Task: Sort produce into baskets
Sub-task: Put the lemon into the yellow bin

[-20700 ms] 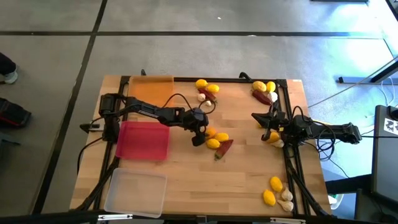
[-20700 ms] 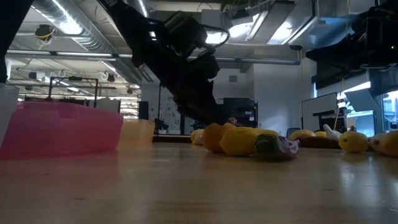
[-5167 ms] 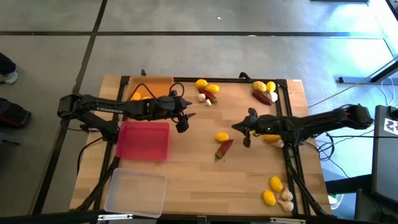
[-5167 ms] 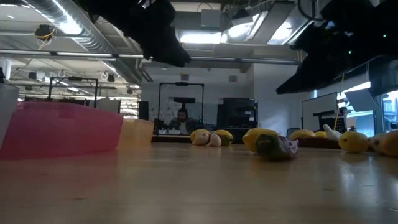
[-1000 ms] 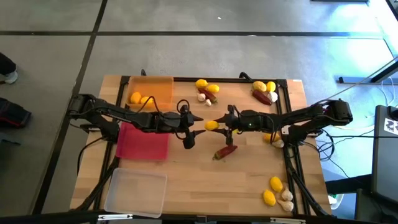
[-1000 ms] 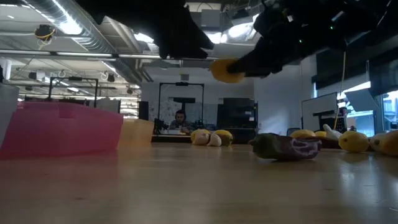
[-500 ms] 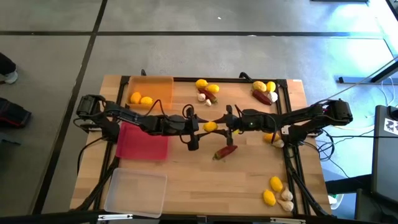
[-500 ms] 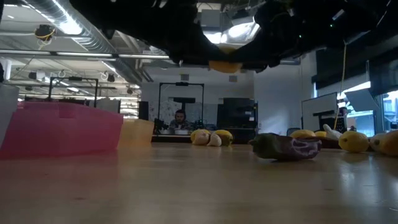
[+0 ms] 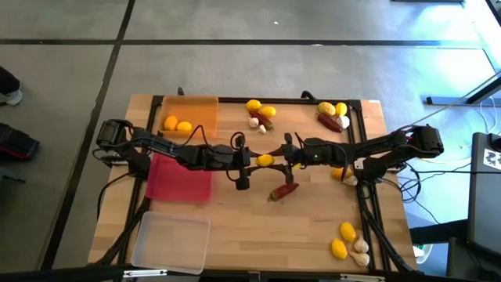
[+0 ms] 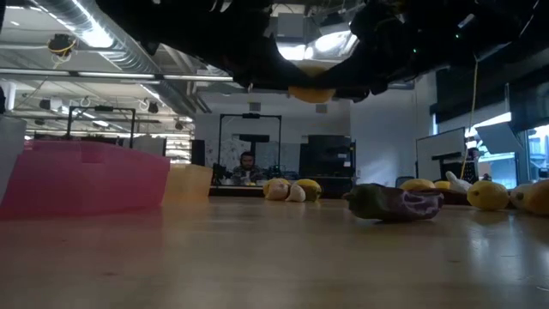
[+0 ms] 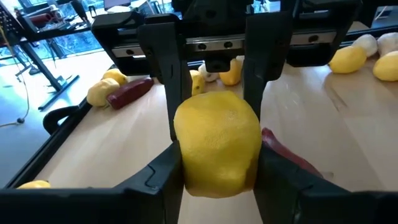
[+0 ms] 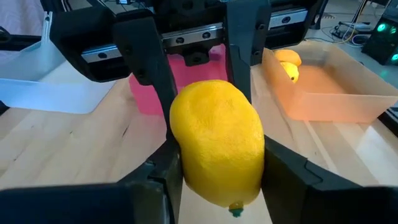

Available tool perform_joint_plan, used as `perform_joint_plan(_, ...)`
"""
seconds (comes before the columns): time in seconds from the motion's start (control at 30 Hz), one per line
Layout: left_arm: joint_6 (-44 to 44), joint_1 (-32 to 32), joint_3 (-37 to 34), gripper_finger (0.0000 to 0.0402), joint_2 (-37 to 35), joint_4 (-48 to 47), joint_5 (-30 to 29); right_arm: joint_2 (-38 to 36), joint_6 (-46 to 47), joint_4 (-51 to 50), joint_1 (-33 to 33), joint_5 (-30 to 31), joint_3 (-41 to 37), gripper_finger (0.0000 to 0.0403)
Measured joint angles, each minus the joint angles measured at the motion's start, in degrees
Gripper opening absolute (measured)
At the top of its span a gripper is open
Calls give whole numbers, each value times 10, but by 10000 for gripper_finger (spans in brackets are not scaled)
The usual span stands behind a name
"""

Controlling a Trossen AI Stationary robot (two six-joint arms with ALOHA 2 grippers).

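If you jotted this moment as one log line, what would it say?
handover mid-air | lemon gripped by left gripper and right gripper | orange basket holds two lemons

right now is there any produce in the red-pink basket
No, in the high view the red-pink basket shows only its bare floor, while the orange basket beside it holds two lemons.

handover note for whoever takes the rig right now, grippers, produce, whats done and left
Left gripper and right gripper both clamp one lemon in mid-air over the table centre, mid-handover.
Orange basket: two lemons in. Red-pink basket and clear basket: empty.
Left: red pepper at centre, plus mixed piles at the far edge, far right corner and near right corner.
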Motion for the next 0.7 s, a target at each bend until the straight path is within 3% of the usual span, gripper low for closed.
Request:
perform_joint_plan(0.33,-10,-1,0,152,-22,-35,-26,-24,1,-56,0,14,12,264)
perform_joint_plan(0.5,-10,0,0,155,-64,-101,-60,-89,11,-220,0,28,28,276)
perform_joint_plan(0.7,-32,4,0,156,-133,-218,-135,-131,60,-320,0,85,29,277)
